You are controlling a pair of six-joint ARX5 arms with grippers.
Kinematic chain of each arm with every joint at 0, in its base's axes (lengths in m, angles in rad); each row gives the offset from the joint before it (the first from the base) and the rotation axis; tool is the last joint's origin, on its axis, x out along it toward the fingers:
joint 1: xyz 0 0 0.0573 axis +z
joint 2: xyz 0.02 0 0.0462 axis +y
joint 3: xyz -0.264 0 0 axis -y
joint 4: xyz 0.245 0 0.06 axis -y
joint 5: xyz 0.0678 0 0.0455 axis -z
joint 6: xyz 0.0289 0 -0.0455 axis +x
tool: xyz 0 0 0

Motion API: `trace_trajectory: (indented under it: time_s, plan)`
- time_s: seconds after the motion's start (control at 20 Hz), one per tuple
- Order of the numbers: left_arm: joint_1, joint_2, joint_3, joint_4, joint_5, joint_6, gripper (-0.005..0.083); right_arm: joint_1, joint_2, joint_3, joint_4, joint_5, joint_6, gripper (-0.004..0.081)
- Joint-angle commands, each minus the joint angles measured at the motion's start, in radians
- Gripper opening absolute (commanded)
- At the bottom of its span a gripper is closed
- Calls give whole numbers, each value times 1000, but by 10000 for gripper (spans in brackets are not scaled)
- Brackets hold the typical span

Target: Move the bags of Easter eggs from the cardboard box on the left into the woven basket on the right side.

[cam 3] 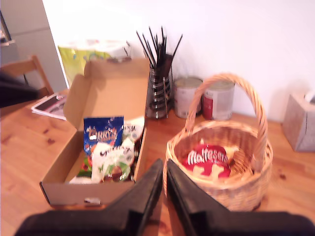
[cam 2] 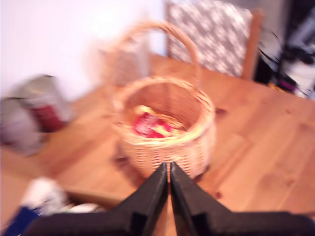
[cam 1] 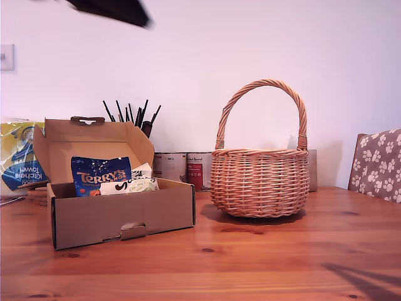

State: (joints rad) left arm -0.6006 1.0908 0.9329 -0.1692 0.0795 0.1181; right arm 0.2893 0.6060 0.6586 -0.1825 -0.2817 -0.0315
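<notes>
Both claws (cam 2: 169, 172) (cam 3: 164, 169) closed and empty; red bag (cam 3: 206, 158) lies in the woven basket (cam 3: 246, 191)

An open cardboard box (cam 1: 119, 216) holding a blue Terry's bag (cam 1: 100, 175) and a pale bag (cam 1: 128, 185) is seen at the exterior view's left. A woven basket (cam 1: 260, 182) is set just beside it on the wooden table (cam 1: 250, 263).

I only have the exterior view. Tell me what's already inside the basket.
Observer: A red bag with white lettering lies in the woven basket.
Operator: Report what remains in the box.
Observer: The blue Terry's bag stands in the cardboard box, with a pale white-green bag in front of it.
Operator: Give me the gripper states.
Observer: My first gripper and my second gripper are both shut and hold nothing.
</notes>
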Motion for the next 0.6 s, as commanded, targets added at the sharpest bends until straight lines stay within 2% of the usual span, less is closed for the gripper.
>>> trace_trajectory:
  time_s: [0.0,0.1,0.55]
  plan:
    - [3,-19,-63,-42,-23,-8,-24,8,0,-23,16,-7,-3,-11]
    - [3,-73,-71,-100,-68,-22,-24,12,0,-23,2,-6,2,-11]
    - [3,-91,-71,-103,-68,-21,-24,11,0,-23,-101,4,2,-11]
